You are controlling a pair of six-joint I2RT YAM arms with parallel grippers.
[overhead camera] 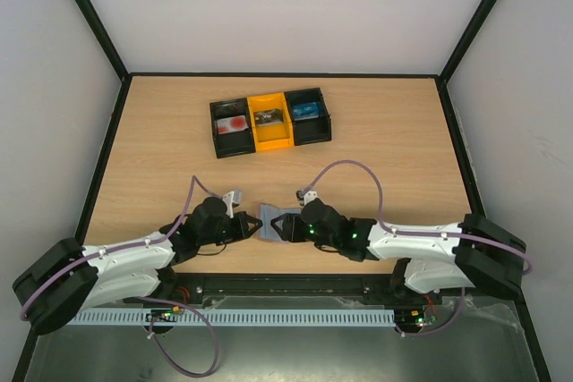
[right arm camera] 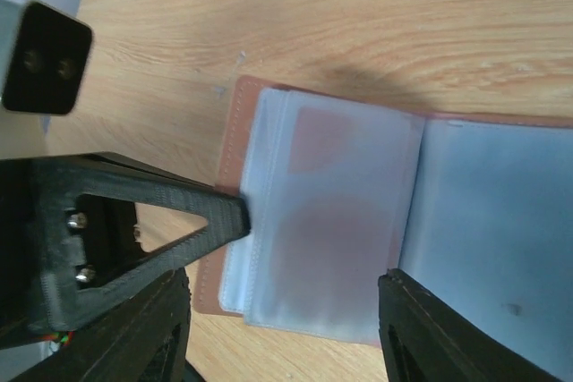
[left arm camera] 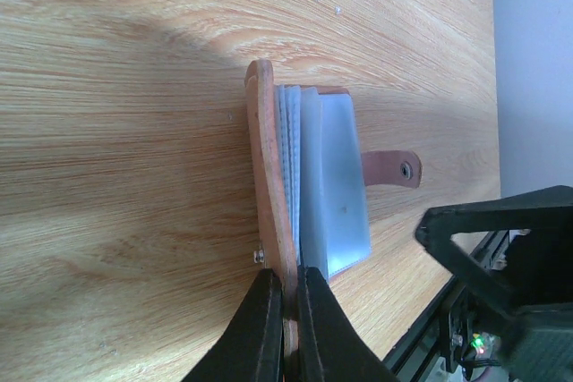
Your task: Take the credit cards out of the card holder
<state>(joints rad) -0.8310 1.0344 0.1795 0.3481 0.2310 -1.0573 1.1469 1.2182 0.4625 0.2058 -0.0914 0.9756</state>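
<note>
The card holder lies open on the table between my two grippers. In the left wrist view, my left gripper is shut on the near edge of its pinkish-brown cover, with the blue-grey sleeves beside it. My right gripper is open, its jaws standing on either side of the translucent sleeves. A dim reddish shape shows through them; I cannot tell whether it is a card. A pale card with a red round mark lies in the tray's left compartment. The plain red card is not clearly in view.
A black-and-yellow three-compartment tray stands at the back centre, with a dark item in the yellow bin and a blue item in the right bin. The holder's snap strap lies flat. The table's front rail is close to the grippers.
</note>
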